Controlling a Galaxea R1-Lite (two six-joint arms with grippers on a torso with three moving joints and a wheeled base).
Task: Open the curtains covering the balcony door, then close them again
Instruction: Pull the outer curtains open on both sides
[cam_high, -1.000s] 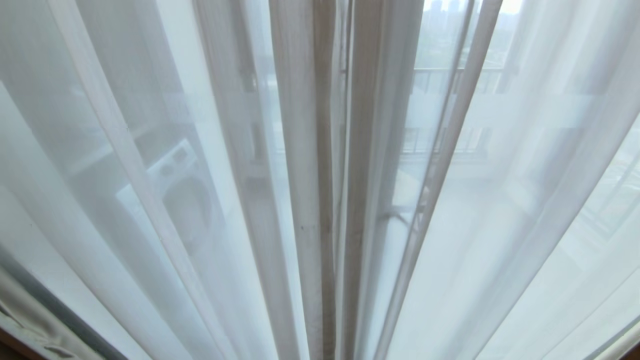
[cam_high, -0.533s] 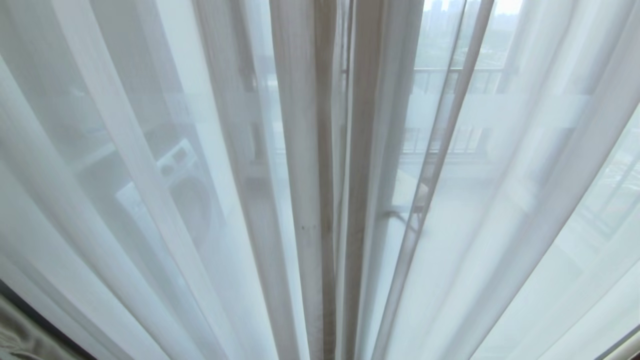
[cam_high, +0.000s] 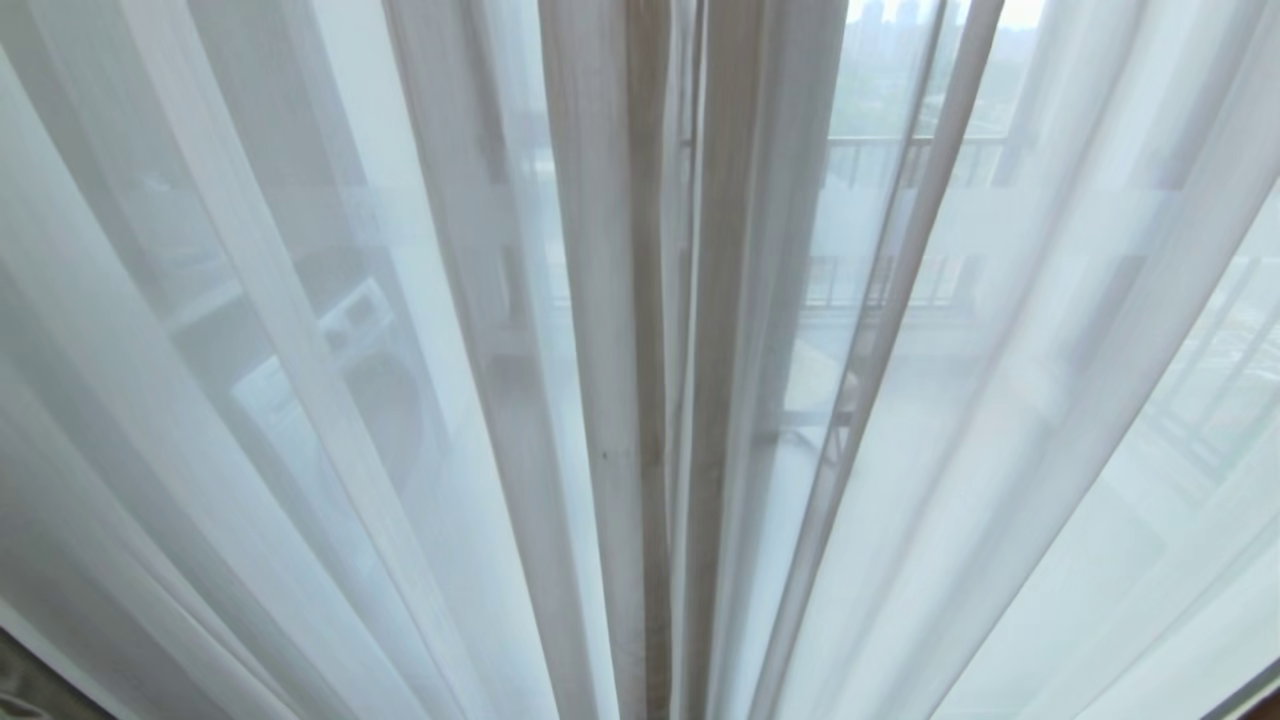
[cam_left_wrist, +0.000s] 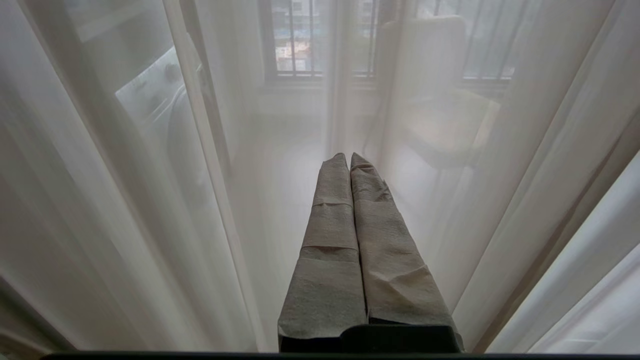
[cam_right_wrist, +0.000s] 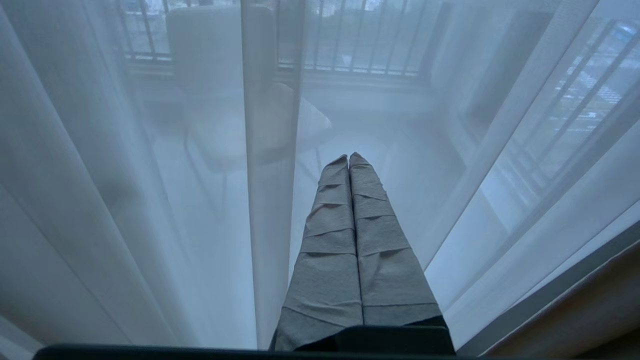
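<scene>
The sheer curtains (cam_high: 1000, 420) hang drawn right across the head view, two white panels whose bunched edges meet in a thick column of pleats (cam_high: 640, 380) at the middle. Through them the balcony shows only as a haze: a washing machine (cam_high: 350, 380) on the left, a chair (cam_right_wrist: 225, 100) and a barred railing (cam_high: 900, 160) beyond. The balcony door's own frame cannot be made out through the cloth. A strip of the heavier beige drape (cam_right_wrist: 590, 310) sits at the edge of the right wrist view.

This fabric looks very light, soft and slippery; a single layer would likely slide out of a pinch. The better hold, I judge, is the doubled hem (cam_right_wrist: 272, 150) where the panels meet, gathered thick.

The left tool (cam_left_wrist: 348, 159) has its wrapped fingers pressed together on nothing, pointing at the sheer. The right tool (cam_right_wrist: 348, 159) is likewise closed and empty, just beside the hem.
</scene>
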